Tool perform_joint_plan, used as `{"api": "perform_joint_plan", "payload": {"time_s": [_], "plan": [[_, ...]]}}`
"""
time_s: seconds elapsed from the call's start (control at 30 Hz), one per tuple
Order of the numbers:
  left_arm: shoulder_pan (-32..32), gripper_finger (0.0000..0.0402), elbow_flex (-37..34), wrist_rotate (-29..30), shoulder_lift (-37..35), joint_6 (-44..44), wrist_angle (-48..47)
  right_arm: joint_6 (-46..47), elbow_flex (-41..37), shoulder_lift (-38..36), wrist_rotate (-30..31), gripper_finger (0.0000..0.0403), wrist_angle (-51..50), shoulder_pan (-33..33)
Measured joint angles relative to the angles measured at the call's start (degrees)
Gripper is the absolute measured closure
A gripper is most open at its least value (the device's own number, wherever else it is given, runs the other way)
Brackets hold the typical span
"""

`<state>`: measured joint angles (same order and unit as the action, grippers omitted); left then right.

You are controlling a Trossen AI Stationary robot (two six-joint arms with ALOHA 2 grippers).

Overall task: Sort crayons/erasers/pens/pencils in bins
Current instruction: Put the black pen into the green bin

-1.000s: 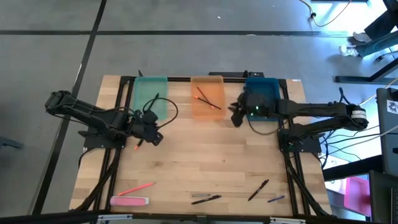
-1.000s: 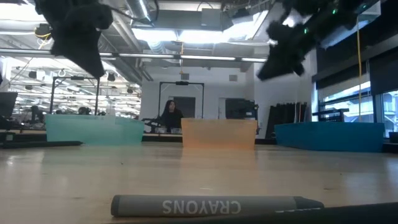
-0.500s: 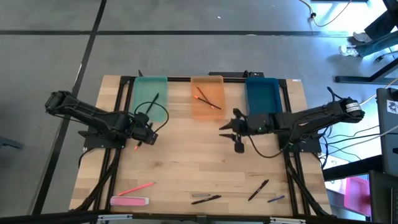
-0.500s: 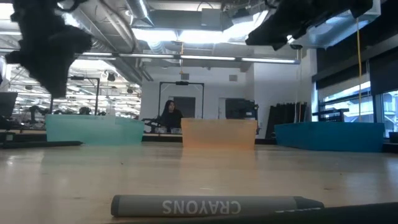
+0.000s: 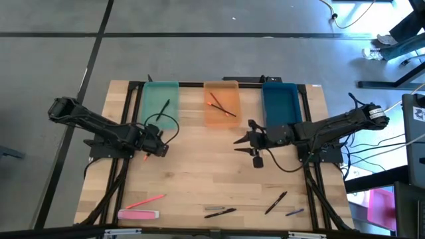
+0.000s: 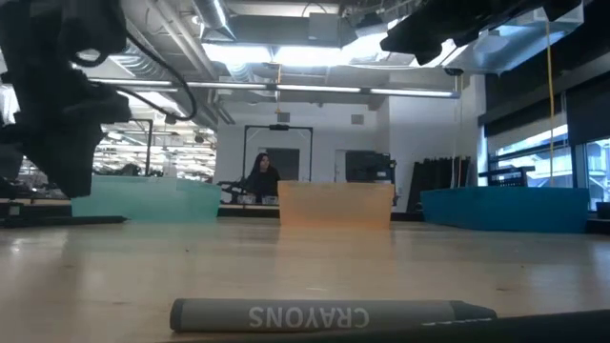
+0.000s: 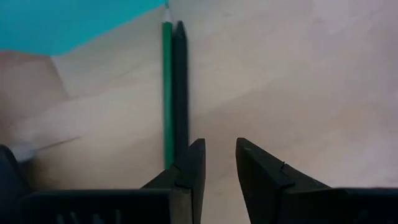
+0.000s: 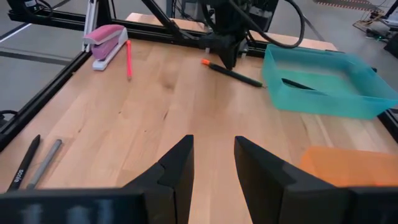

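A green pencil with an orange end (image 7: pixel 166 93) lies on the wood near the teal bin (image 5: pixel 161 103). My left gripper (image 7: pixel 219 155) hangs open just above the table, and the pencil runs past the outer side of one finger. The right wrist view shows that gripper (image 8: pixel 227 53) over the pencil (image 8: pixel 239 75). My right gripper (image 5: pixel 240 140) is open with nothing in it, in the air near the table's middle, before the orange bin (image 5: pixel 221 106) and the blue bin (image 5: pixel 279 106). A black pen (image 8: pixel 298 84) lies in the teal bin, and pencils (image 5: pixel 222 108) lie in the orange one.
Along the near edge lie a pink pencil (image 5: pixel 146 200), a pink stapler (image 5: pixel 138 214), a grey crayon (image 6: pixel 324 314), two black pens (image 5: pixel 222 214) (image 5: pixel 275 202) and a short bluish stick (image 5: pixel 295 212). Bare wood lies between the two grippers.
My left gripper has come down toward the green pencil and rolled about its own line. My right gripper has swung from the blue bin's near end toward the near edge and the table's middle, rolling and tipping up nearer to level. Both stayed open.
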<state>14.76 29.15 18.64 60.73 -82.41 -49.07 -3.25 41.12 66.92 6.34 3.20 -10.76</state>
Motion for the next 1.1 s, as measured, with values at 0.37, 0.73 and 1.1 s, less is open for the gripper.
{"api": "perform_joint_plan", "payload": {"time_s": [0.37, 0.73, 1.1], "plan": [[0.0, 0.0319, -4.0, 0.5, 0.0, -1.8, 1.8, 0.1, 0.0, 0.0, 0.0, 0.0282, 0.0, 0.0], [0.0, 0.0319, -4.6, 0.3, 0.0, -3.1, 1.9, 0.1, 0.0, 0.0, 0.0, 0.0282, -0.1, 0.0], [0.0, 0.0319, -4.6, -0.2, 1.1, -3.6, 3.3, 0.0, 0.0, 0.0, 0.0, 0.0282, -0.1, 0.0]]}}
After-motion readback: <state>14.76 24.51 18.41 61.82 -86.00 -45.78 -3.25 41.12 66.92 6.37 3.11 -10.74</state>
